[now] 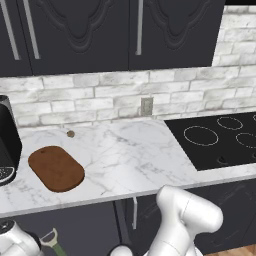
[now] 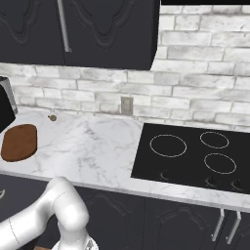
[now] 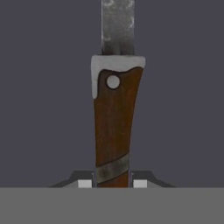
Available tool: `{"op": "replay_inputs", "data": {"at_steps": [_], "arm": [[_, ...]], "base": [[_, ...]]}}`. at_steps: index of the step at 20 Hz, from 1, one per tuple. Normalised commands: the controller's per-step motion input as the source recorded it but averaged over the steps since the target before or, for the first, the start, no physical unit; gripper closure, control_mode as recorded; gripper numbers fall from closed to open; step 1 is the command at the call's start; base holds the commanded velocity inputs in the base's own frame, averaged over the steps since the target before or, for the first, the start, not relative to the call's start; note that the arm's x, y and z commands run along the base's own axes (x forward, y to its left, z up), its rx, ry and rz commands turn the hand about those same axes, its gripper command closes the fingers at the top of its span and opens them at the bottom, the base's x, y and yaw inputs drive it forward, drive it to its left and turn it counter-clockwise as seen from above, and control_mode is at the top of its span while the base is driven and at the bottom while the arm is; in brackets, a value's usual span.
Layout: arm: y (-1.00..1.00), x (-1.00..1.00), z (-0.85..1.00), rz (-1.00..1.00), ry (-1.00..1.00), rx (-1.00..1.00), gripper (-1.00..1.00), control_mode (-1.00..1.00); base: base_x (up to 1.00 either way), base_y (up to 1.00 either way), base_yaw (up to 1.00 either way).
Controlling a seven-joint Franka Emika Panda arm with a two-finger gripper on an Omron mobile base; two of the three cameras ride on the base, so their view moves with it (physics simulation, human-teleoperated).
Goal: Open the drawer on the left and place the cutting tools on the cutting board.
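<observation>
Down in the drawer (image 3: 39, 109), the gripper (image 3: 112, 183) is sitting astride the knife (image 3: 114, 127). Its two finger tips (image 3: 85, 183) are flanking the butt end of the handle, one on each side, pressed close or touching; the jaws are looking nearly shut on it, though whether the grip is firm I cannot tell.

Key relation: the knife's long axis is running straight away from the hand, handle near, blade (image 3: 117, 26) far, crossing the line between the tips at a right angle. A straight lift should bring it up by the handle end, so the blade may be hanging heavy and tipping.

Materials: handle is reddish-brown wood, slightly waisted, with a pale rivet, a grey metal bolster and a slanting grey band near the butt. Blade is dull, mottled grey steel. Drawer floor is flat matte dark grey.

Peeler (image 1: 52, 240), cream Y head on green stem, is lying low in the left base view, near the arm.

Cutting board (image 1: 56, 168), smooth brown rounded oblong, is lying on the marble counter (image 1: 140, 160), bare, above and well apart from the hand, beside a black appliance (image 1: 7, 140).
</observation>
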Motion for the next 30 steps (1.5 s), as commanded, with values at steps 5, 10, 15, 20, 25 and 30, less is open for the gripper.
{"op": "replay_inputs", "data": {"at_steps": [5,10,15,20,25,30], "arm": [[-0.09,0.0,0.67,-0.06,-0.03,0.0,1.0,-1.0],[-0.21,-0.06,0.86,-0.06,0.0,0.0,1.0,-1.0],[-0.2,-0.37,0.65,-0.06,0.01,0.01,1.0,-1.0],[-0.15,-0.87,0.22,-0.07,0.05,0.01,1.0,-1.0],[-0.16,-0.71,0.41,-0.08,0.03,0.01,1.0,-1.0],[-0.39,-0.07,0.95,-0.1,0.0,0.0,1.0,-1.0]], "base": [[0.0,0.0,0.0],[0.0,0.0,0.0],[0.0,0.0,0.0],[0.0,0.0,0.0],[0.0,0.0,0.0],[0.0,0.0,0.0]]}}
